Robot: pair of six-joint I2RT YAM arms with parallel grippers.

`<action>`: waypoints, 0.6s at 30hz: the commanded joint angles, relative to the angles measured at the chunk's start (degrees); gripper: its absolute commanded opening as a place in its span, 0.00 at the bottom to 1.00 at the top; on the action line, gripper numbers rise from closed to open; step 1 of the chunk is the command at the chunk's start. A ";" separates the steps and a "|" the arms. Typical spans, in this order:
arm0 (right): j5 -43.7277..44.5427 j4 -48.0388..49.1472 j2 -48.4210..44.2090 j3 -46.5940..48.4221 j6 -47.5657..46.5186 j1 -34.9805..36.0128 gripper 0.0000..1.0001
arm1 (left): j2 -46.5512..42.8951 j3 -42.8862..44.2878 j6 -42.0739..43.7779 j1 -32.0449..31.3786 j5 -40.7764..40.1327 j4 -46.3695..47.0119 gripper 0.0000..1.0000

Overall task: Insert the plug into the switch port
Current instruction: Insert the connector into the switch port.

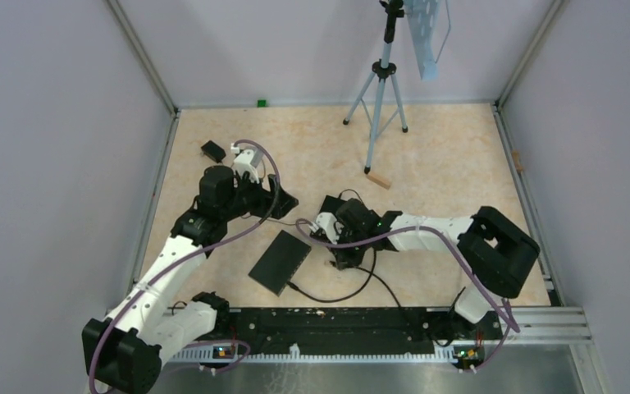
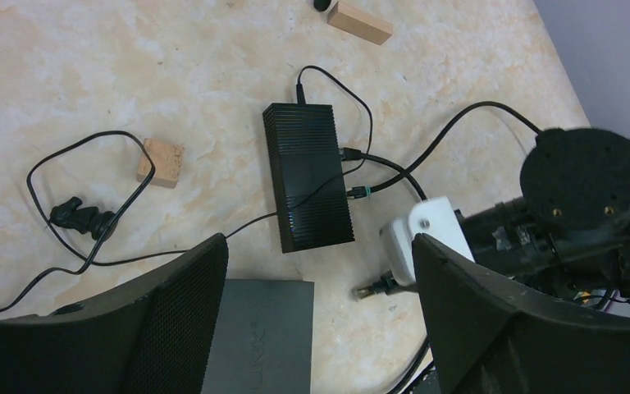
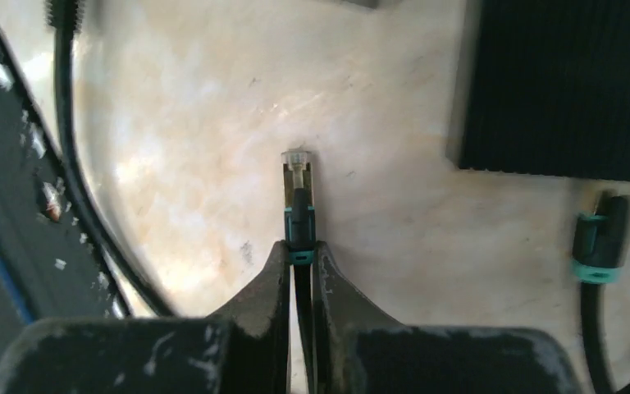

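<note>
The switch (image 1: pixel 280 261) is a flat dark grey box lying between the two arms; the left wrist view shows its lid (image 2: pixel 258 336) with "LINK" lettering. My right gripper (image 3: pixel 299 250) is shut on a black cable just behind the plug (image 3: pixel 299 190), which has a clear tip and a teal-ringed boot and juts forward low over the table. In the left wrist view the plug (image 2: pixel 371 289) points toward the switch, a short gap away. The switch's ports are hidden. My left gripper (image 2: pixel 317 244) hangs open above the switch's far end, holding nothing.
A black ribbed box (image 2: pixel 308 176) with cables plugged into its side lies just beyond the switch. Wooden blocks (image 2: pixel 162 162) (image 2: pixel 359 22), a small black clamp (image 2: pixel 78 217) on a looped cable and a tripod (image 1: pixel 381 90) stand farther back. A black rail (image 1: pixel 336 320) runs along the near edge.
</note>
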 commanded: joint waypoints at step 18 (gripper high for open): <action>15.96 -4.23 15.57 23.09 -14.68 -15.21 0.00 | 0.49 -3.90 -6.14 0.85 -11.85 -2.89 0.91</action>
